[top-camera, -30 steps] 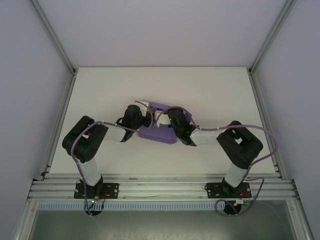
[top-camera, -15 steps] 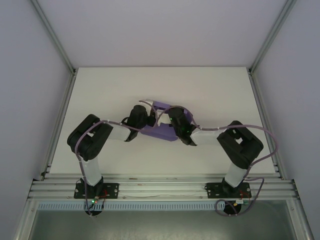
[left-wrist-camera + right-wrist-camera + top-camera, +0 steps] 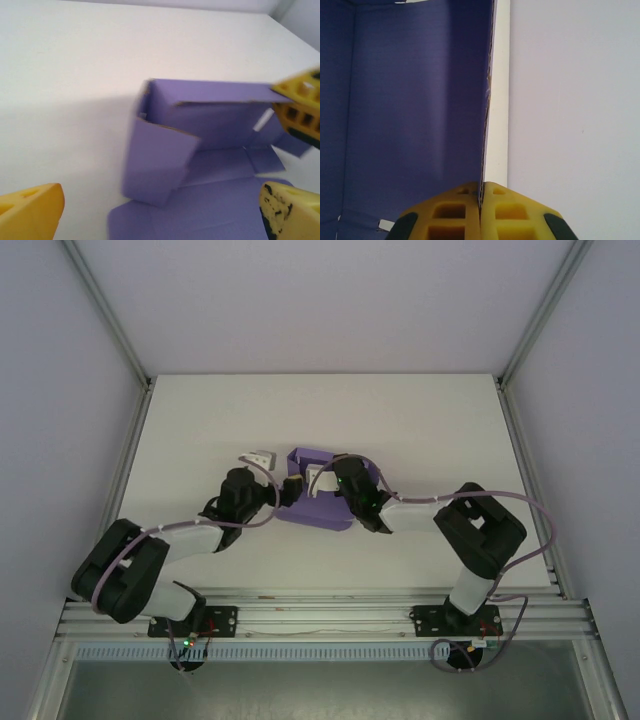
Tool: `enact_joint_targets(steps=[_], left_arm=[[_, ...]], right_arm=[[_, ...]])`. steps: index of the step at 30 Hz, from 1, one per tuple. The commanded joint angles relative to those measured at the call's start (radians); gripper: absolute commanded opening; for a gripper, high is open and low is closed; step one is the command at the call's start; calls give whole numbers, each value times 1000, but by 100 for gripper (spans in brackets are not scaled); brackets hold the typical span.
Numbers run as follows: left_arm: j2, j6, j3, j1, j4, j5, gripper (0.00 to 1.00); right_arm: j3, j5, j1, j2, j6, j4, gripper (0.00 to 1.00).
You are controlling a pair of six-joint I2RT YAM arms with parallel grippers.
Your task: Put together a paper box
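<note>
The right gripper [image 3: 481, 199] pinches a wall of the paper box [image 3: 215, 112] — hold it upright while the left gripper [image 3: 275, 472], jaws spread, takes the side flap [image 3: 160, 165]

Matt lavender paper box [image 3: 210, 125]; smooth matt white table [image 3: 420, 420]; ribbed metal frame rails [image 3: 320, 612].

White table [image 3: 420, 420] inside pale walls [image 3: 300, 300], aluminium rail [image 3: 320, 608] along near edge
</note>
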Motion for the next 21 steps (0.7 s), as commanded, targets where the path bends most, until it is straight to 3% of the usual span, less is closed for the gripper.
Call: enact_joint_targets(steps=[1,6,9,13,21], left_arm=[[0,-114,2,99,-55,22,100],[84,-80,19,125,34,135,100],[161,-14,63,124,61,255,90],[271,-10,119,125,122,287,68],[380,11,221,123,132,353,59]], right_arm=[[21,-37,-12,-28,-10,-57,0],[26,-40,-22,-7,-36,-33,0],[37,-44,-30,12,-24,-28,0],[41,-68,-40,20,-21,-27,0],[67,-112,-46,16,1,-111,0]])
